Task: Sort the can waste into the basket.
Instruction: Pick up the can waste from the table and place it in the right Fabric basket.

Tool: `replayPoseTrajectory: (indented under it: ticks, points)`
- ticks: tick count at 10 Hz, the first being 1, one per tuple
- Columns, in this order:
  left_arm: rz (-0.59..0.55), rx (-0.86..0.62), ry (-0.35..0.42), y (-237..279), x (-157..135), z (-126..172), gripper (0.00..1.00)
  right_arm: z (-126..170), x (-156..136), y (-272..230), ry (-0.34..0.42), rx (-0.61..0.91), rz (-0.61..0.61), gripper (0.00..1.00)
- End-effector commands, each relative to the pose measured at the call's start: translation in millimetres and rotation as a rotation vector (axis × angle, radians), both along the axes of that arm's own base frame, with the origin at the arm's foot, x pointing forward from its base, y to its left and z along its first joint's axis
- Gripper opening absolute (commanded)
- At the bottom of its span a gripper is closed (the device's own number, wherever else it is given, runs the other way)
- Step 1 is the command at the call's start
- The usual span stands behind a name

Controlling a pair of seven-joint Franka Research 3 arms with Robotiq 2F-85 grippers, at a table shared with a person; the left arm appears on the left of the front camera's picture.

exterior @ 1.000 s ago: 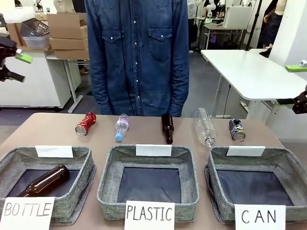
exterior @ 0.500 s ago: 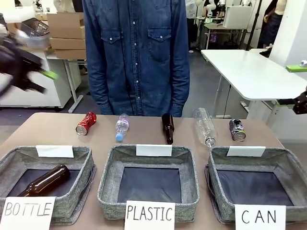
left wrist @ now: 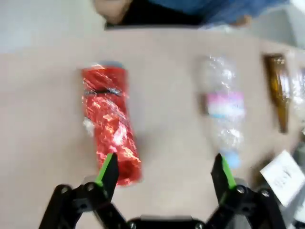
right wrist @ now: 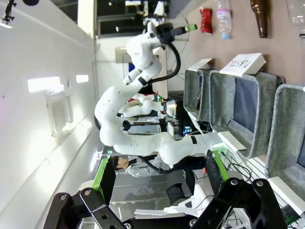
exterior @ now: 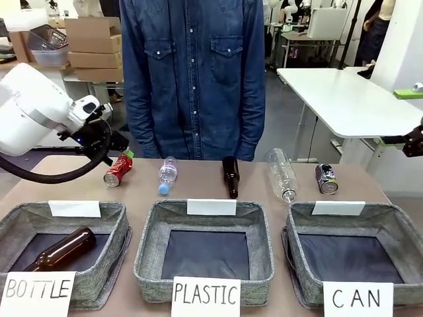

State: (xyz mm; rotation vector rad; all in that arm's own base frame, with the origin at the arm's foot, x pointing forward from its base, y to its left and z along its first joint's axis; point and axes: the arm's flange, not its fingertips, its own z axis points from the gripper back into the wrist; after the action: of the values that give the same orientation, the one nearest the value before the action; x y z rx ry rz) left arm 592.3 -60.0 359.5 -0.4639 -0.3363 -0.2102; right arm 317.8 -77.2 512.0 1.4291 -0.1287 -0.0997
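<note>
Beneath the left gripper (left wrist: 164, 162): the tan surface (left wrist: 171, 71), mostly bare between the two fingers.
State of the left gripper: jaws spread wide and holding nothing, with the green pads facing each other across the gap.
By its picture-left finger: the red can (left wrist: 110, 126), shiny and dented, lies on its side. Its near end is just beside that fingertip, inside the gap, and its body runs away ahead of it. Whether pad and can touch cannot be told.
Ahead of its other finger: a small clear bottle (left wrist: 223, 107) with a pink label, its blue cap pointing toward the gripper.
Beyond that bottle: a brown bottle (left wrist: 278, 90), farther out from the gripper.
Front view of the left arm: it comes in white from the left, and its gripper hangs just over the red can, close to the person (exterior: 192, 72) in a denim shirt.
State of the right gripper (right wrist: 159, 164): jaws wide apart and empty, held off the surface, well apart from everything on it.
Far from both grippers: the black-and-silver can (exterior: 326, 178) lies on its side just behind the basket (exterior: 400, 221), near the basket's white tag (exterior: 338, 208).
At the basket's front: the "CAN" sign (exterior: 357, 298); the basket's dark floor shows, well apart from the left gripper.
</note>
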Motion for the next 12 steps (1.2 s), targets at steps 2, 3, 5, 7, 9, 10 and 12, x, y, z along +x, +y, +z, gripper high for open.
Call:
replayPoseTrajectory:
  ticks: [2,3,5,7,9,10,12]
  points:
    - [0.0,0.0,0.0,0.0,0.0,0.0,1.0,2.7,2.9,0.2,-0.027,0.02,0.002,1.0]
    - [0.0,0.0,0.0,0.0,0.0,0.0,1.0,2.7,2.9,0.2,-0.027,0.02,0.002,1.0]
    - [0.098,0.084,0.026,6.4,19.2,-4.1,1.0,2.7,2.9,0.2,-0.027,0.02,0.002,1.0]
    - [0.084,0.139,0.011,-3.6,24.6,-19.0,1.0,2.7,2.9,0.2,-0.027,0.02,0.002,1.0]
    - [0.064,0.195,0.035,-14.1,33.0,-40.9,1.0,2.7,2.9,0.2,-0.027,0.02,0.002,1.0]
    - [0.06,0.209,0.048,-15.5,35.3,-47.0,1.0,2.7,2.9,0.2,-0.027,0.02,0.002,1.0]
    - [0.067,0.215,0.042,-14.1,35.3,-48.0,1.0,2.7,2.9,0.2,-0.027,0.02,0.002,1.0]
